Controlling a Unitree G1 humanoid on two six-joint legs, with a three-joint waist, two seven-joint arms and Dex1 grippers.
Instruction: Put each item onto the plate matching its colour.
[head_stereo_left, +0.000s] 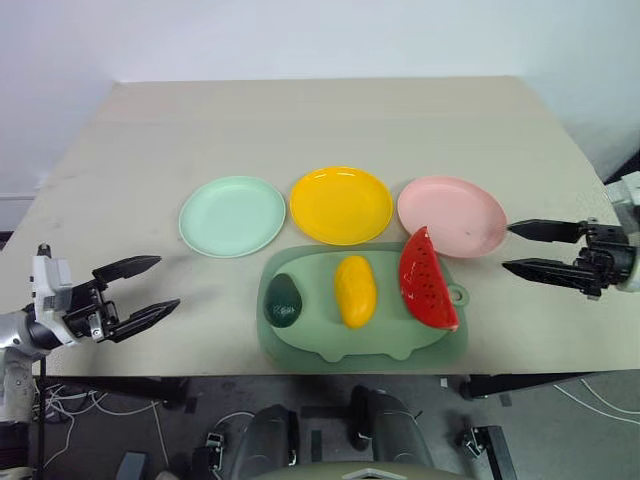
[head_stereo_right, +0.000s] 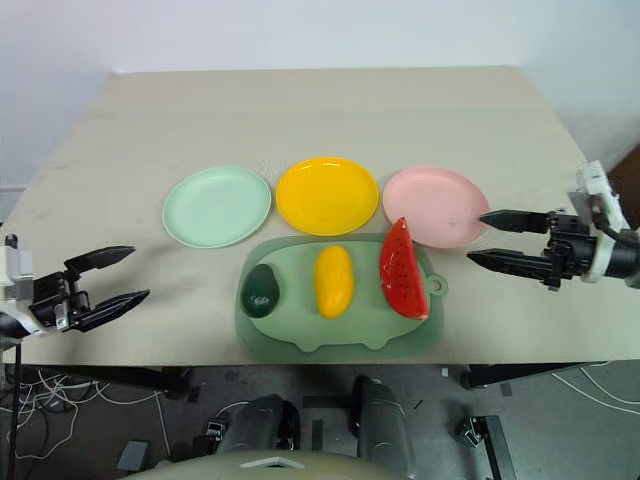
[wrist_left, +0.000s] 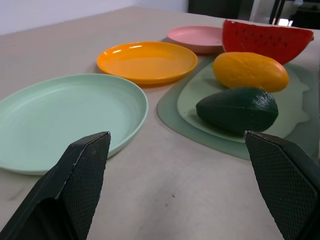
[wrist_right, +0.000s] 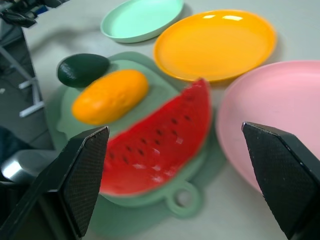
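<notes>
The whole worktop (head_stereo_left: 330, 120) is viewed from above by both head eyes, facing forward and down, while the green board (wrist_left: 175, 102) and three plates are shared, close and low, by wrist views taken from opposite ends of the worktop.

In the right wrist view the red watermelon wedge with black seeds (wrist_right: 157, 142) is blurred, its seeds smeared, and the round pink plastic plate (wrist_right: 280, 115) is cut off at the edge. The right arm's black two-fingered gripper (head_stereo_left: 545, 249) loses its wrist past the frame.
</notes>
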